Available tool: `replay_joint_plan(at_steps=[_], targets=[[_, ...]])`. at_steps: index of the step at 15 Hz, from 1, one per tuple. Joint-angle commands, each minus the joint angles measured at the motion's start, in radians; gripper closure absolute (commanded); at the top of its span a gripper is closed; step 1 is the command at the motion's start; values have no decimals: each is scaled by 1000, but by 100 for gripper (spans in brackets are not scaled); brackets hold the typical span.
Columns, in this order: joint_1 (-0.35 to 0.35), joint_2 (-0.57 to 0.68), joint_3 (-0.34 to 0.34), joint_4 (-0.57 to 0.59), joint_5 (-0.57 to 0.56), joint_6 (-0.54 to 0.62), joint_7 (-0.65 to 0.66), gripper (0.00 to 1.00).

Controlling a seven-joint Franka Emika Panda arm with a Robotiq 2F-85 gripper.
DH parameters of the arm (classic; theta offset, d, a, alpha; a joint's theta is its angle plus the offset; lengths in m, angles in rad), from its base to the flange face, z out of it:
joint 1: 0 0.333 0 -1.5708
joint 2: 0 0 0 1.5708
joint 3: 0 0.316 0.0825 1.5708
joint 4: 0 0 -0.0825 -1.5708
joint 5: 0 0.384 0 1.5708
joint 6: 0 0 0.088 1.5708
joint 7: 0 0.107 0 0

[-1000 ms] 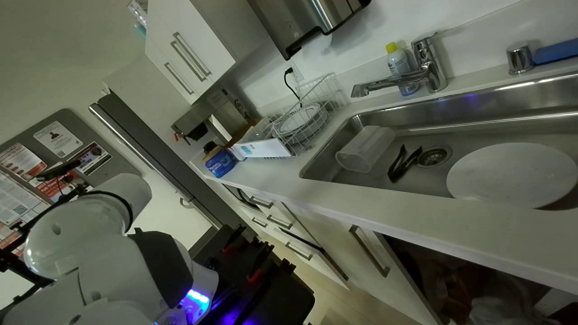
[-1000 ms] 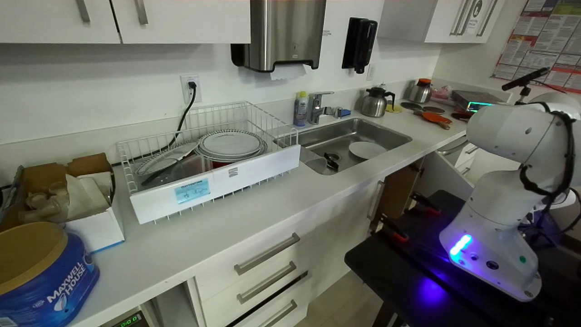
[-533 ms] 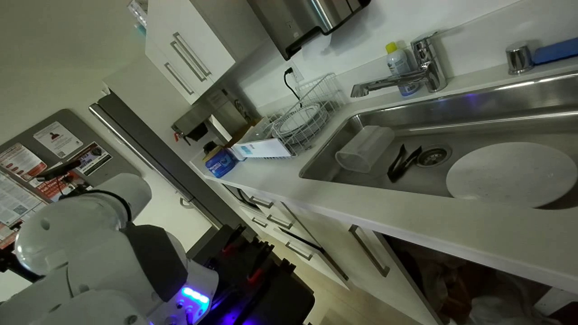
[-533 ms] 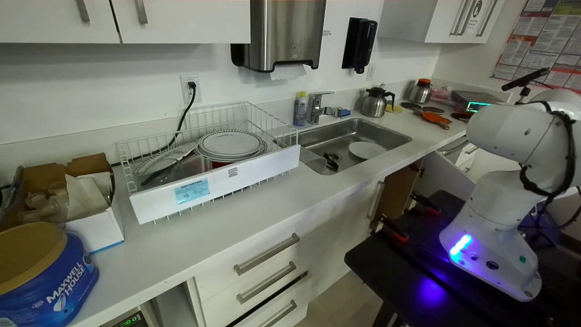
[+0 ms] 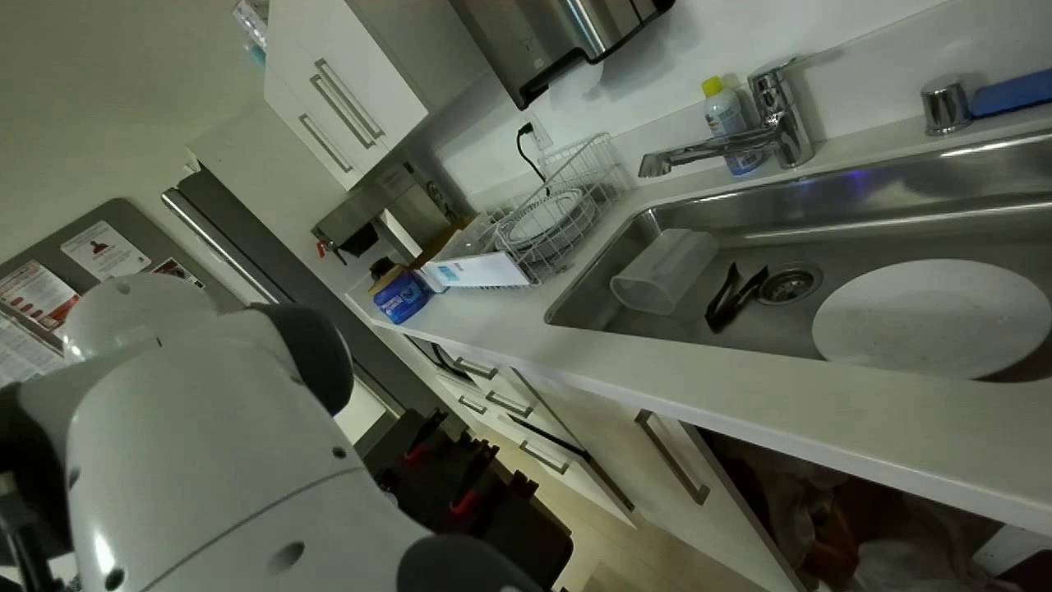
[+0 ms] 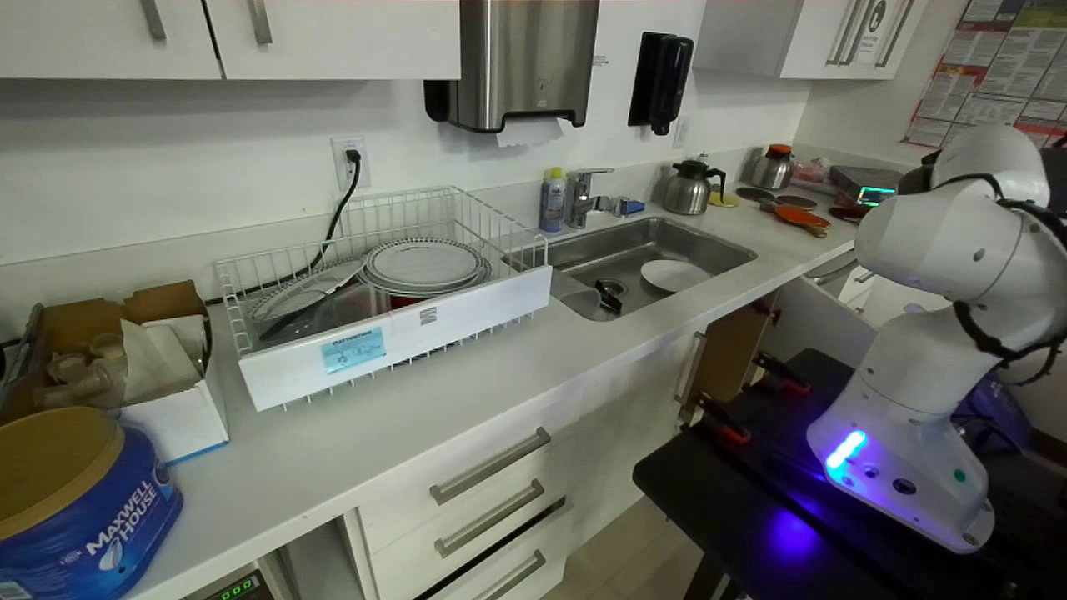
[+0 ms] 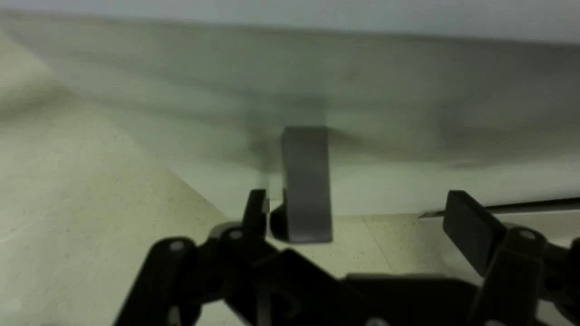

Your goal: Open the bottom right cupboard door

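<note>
Exterior views show the arm (image 5: 222, 436) shifted, cupboard door (image 6: 809, 323) still open.

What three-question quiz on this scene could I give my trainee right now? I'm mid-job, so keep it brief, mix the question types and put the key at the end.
1. True or false: in the wrist view, the gripper is open, with a grey bar handle showing between its jaws.
2. Which of these lies in the sink? A: dish rack. B: white plate. C: blue coffee tub.
3. Fill in: beside the faucet stands a bottle with a ____ cap.

Key: 1, true. 2, B. 3, yellow.
</note>
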Motion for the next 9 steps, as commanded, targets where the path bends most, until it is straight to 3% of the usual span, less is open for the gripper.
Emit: replay_joint_plan(at_steps=[1,7,8,9], targets=[[64,-162,35,-239,-75,262,-64,0],[102,-353,110,-512,-126,648,-175,0],[150,-374,70,-558,-58,690,-234,0],[153,-413,83,-607,-40,755,-275,0]])
